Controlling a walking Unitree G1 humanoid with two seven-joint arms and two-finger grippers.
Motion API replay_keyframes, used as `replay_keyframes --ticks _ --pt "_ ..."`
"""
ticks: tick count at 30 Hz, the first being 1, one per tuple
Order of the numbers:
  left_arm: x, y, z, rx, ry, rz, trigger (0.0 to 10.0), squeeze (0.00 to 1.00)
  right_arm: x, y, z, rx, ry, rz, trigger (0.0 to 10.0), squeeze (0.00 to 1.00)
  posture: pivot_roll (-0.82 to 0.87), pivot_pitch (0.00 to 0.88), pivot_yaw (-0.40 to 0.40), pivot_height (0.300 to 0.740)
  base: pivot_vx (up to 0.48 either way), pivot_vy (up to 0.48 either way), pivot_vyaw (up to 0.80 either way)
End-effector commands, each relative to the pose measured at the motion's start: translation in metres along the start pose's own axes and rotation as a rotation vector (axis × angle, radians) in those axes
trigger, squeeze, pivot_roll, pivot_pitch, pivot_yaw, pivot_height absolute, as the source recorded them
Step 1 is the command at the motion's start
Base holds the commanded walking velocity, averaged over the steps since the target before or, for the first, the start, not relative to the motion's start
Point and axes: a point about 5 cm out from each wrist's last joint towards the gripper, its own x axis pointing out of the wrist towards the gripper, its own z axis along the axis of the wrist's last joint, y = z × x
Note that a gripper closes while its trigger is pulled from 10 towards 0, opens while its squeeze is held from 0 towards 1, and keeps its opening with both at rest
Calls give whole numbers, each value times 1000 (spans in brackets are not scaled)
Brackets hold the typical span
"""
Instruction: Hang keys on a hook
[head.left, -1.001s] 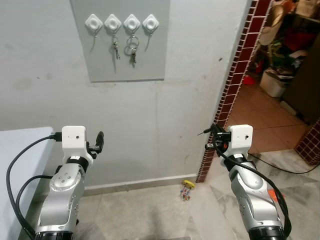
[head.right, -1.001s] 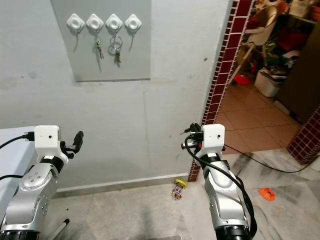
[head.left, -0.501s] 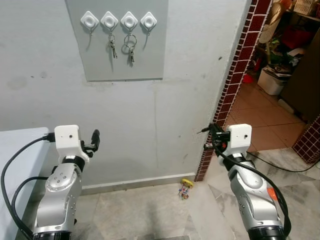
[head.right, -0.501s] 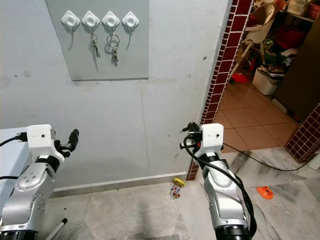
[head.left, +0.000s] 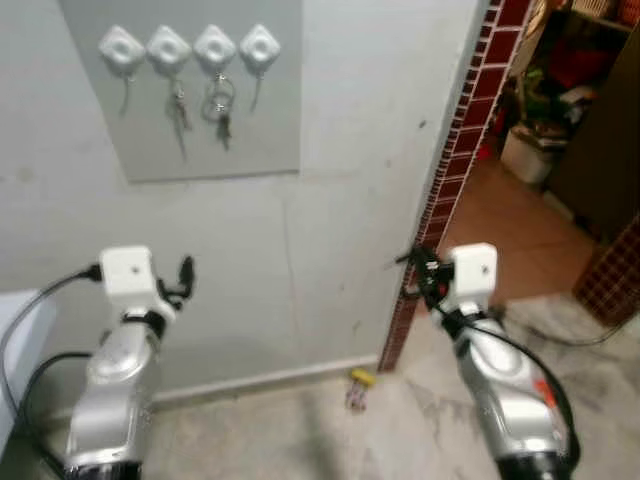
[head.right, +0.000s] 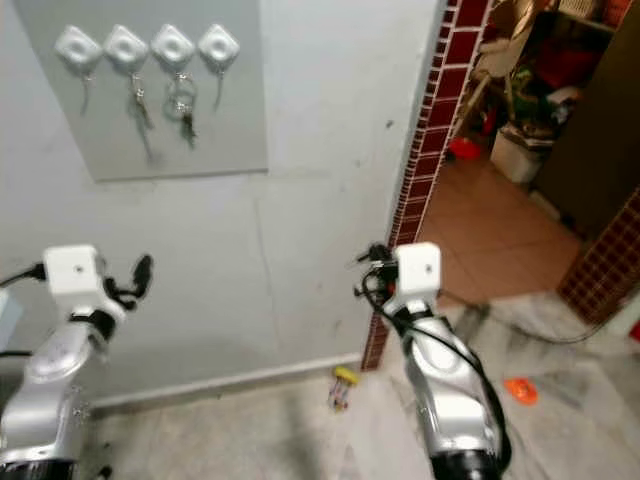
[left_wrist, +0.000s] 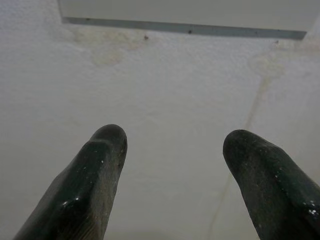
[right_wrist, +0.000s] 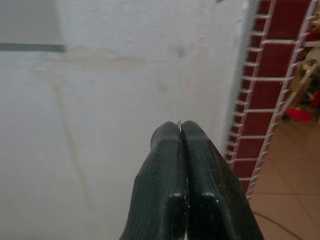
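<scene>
Grey board (head.left: 200, 140) on the wall carries four white hooks (head.left: 190, 47); two sets of keys (head.left: 218, 110) hang on the middle two. Left gripper (left_wrist: 172, 150) spread wide, holding nothing, facing bare wall. Right gripper (right_wrist: 181, 131) clenched tight, thin metal sliver (right_wrist: 179, 122) at fingertips, can't identify it

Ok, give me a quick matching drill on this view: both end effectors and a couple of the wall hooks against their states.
Things:
1. left end effector
2. right end effector
3. leftmost hook
4. third hook from the left

States:
A. carries a key ring
B. fingers spread apart, nothing between them
C. bare
D. fingers pressed together, pinching a metal sliver

Pairs: 1-B, 2-D, 3-C, 4-A
</scene>
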Motion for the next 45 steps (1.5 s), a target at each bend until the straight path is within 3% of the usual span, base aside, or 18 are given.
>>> replay_keyframes --ticks 1,13,18,25,31,33,45 --pt "-2 11 4 13 -9 38 10000 0 4 10 7 14 -31 36 10000 0 -98 0 -8 728 386 0 0" --pt "-2 10 5 12 -10 41 10000 0 4 10 8 13 -27 39 10000 0 -95 0 -10 728 383 0 0" --pt "-3 7 11 10 -41 54 10000 0 4 11 5 22 12 67 10000 0 -93 0 -11 728 0 0 0" --pt "-2 -2 21 58 -67 -42 10000 0 7 11 5 19 52 119 10000 0 -88 0 -14 728 0 0 0" --pt "0 -15 34 117 -118 -120 10000 0 14 18 16 -45 24 238 10000 0 -90 0 -15 728 0 0 0" --pt "2 -20 44 118 -150 -143 10000 0 18 25 26 -70 -26 332 10000 0 -90 0 -16 728 0 0 0" --pt "6 -33 70 100 -225 -220 10000 0 50 48 63 -58 -136 460 10000 0 -84 0 -19 728 0 0 0"
